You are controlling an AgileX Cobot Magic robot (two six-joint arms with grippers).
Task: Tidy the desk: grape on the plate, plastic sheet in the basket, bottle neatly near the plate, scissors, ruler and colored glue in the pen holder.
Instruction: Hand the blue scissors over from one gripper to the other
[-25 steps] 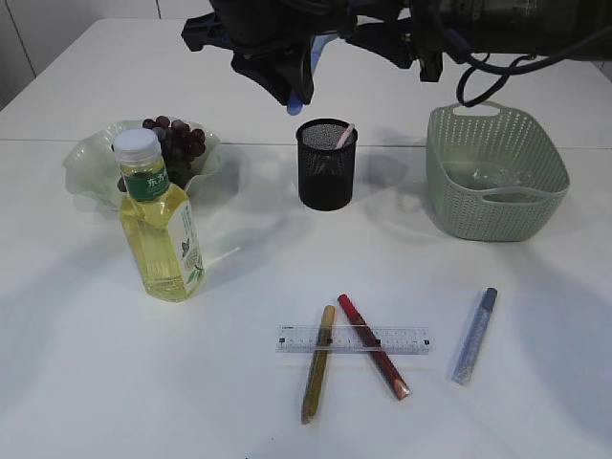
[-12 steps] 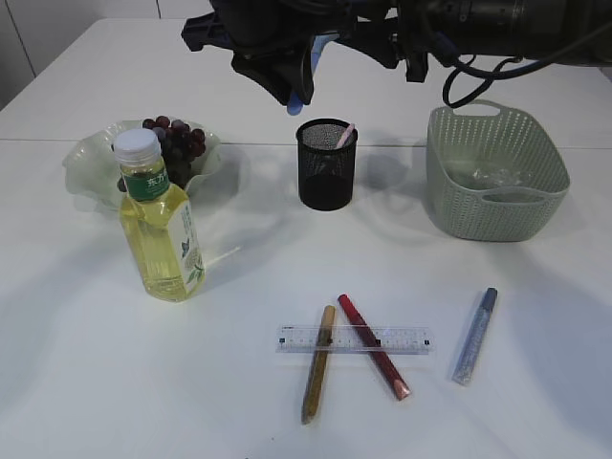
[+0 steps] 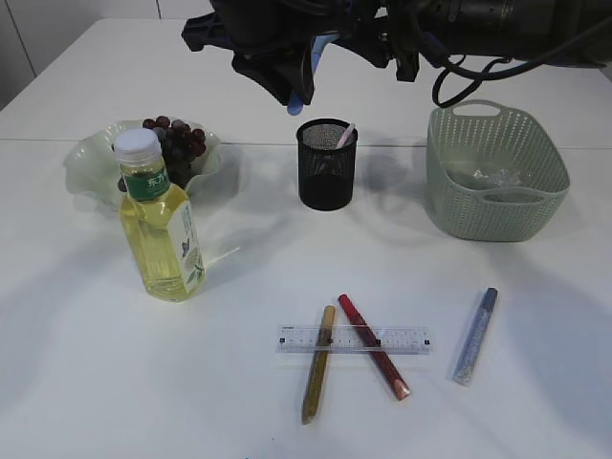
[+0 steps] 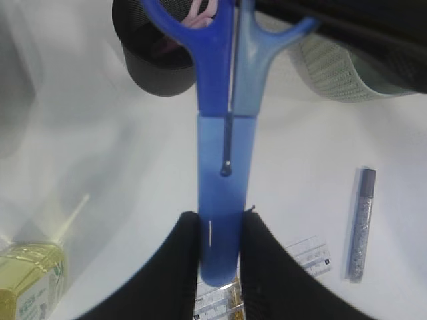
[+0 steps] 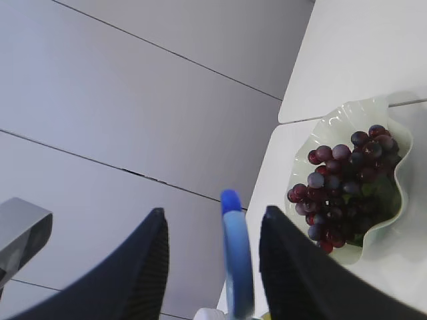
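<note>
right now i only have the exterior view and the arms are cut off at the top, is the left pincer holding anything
Observer: Yes. The left wrist view shows the left pincer clamped on the blade end of the blue scissors, handles pointing away from it.
Operator: is the right one gripping them too
Observer: No. In the right wrist view the right pincer is open. A blue handle tip sits between its fingers with a gap on each side.
Operator: where do the handles point
Observer: In the left wrist view they overlap the rim of the pen holder, where pink handles show inside. I cannot judge the height above it.
</note>
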